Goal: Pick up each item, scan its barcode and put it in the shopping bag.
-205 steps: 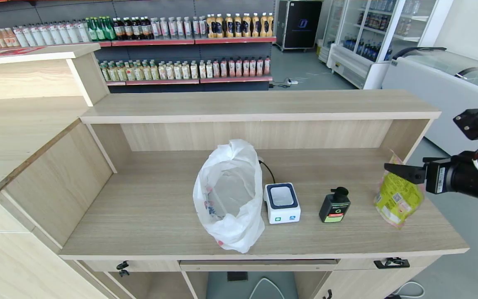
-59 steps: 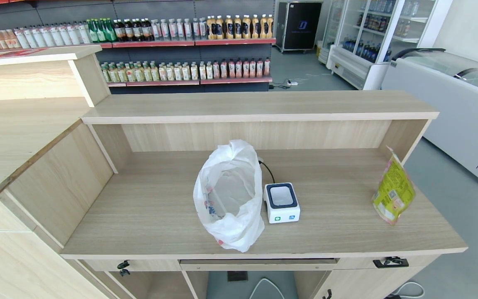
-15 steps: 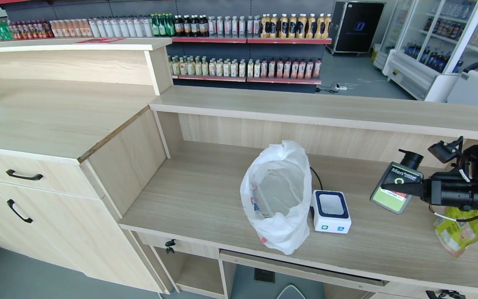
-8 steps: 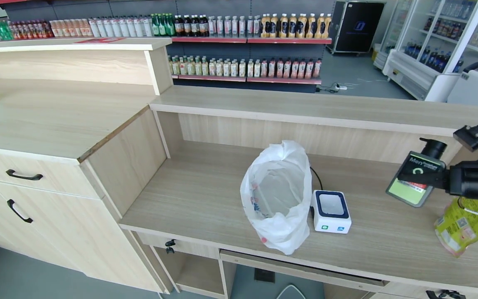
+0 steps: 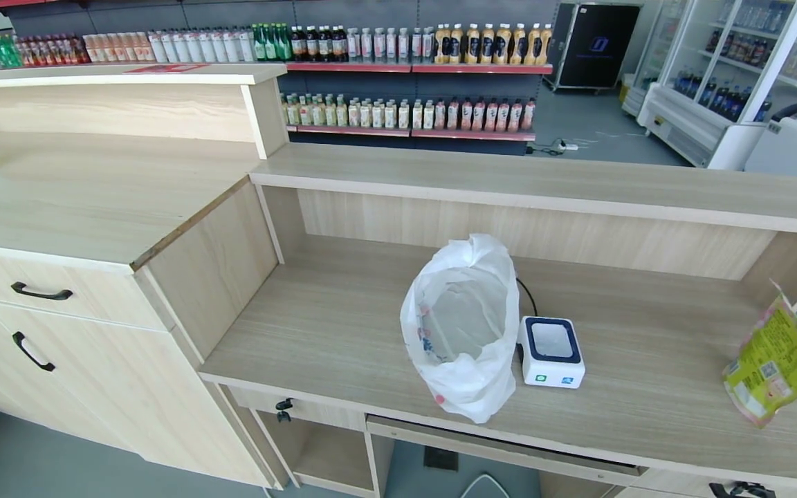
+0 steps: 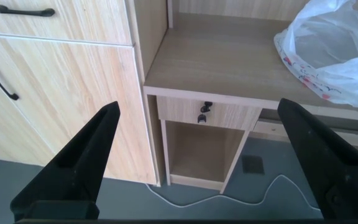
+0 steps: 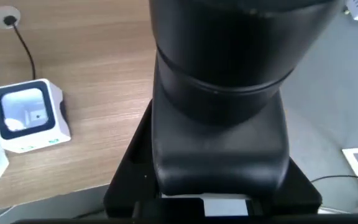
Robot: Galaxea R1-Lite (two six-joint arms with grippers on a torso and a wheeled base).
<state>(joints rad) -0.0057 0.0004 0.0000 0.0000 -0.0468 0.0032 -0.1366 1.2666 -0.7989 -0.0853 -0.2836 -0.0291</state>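
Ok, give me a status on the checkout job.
Done: nothing, the shopping bag looks empty. In hand: the right claw holds the dark pump bottle, off to the right of the scanner. Left: scan and bag it, then the yellow-green pouch on the counter.

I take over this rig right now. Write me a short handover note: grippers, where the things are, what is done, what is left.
Left gripper: open, empty, low in front of the counter.
Right gripper: shut on the black pump bottle, held up at the counter's right end.
Shopping bag stands open beside the scanner; nothing seen inside.
Snack pouch stands at the counter's right end.
Done: bottle picked up. Left: scan and bag it, then the pouch.
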